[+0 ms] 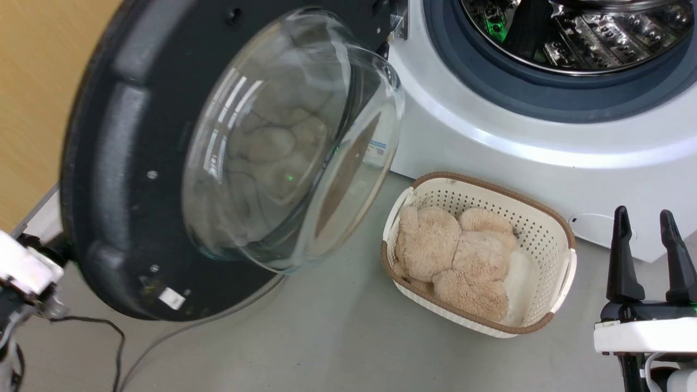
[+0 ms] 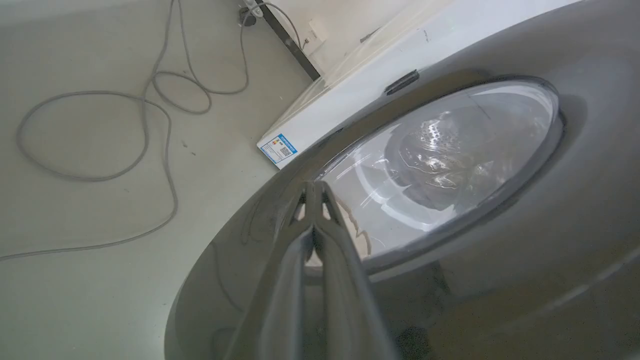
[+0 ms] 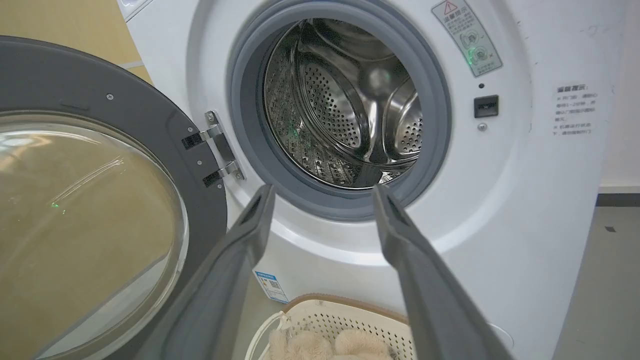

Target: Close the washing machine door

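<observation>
Washing machine door (image 1: 109, 163) is hanging wide open to the left of the white washing machine (image 3: 500, 225), near the cream basket (image 1: 536, 228), while we are moving our left gripper (image 2: 313, 220), fingers together, against its glossy outer face and holding our right gripper (image 1: 648, 218) spread and empty.

The floor (image 1: 337, 348) is smooth and pale grey, with a few light scuffs. The washing machine (image 1: 490, 147) stands on it at the far edge, white front running straight down, a small blue label (image 2: 278, 148) at its bottom corner. Just in front of it sits a cream perforated basket (image 1: 536, 234) with a brown rim, close to the machine. A thin dark cable (image 1: 121, 348) and a pale grey cable (image 1: 190, 325) trail over the near left part. Beside the machine, a looped cable (image 2: 145, 135) sprawls toward the wall edge.
</observation>
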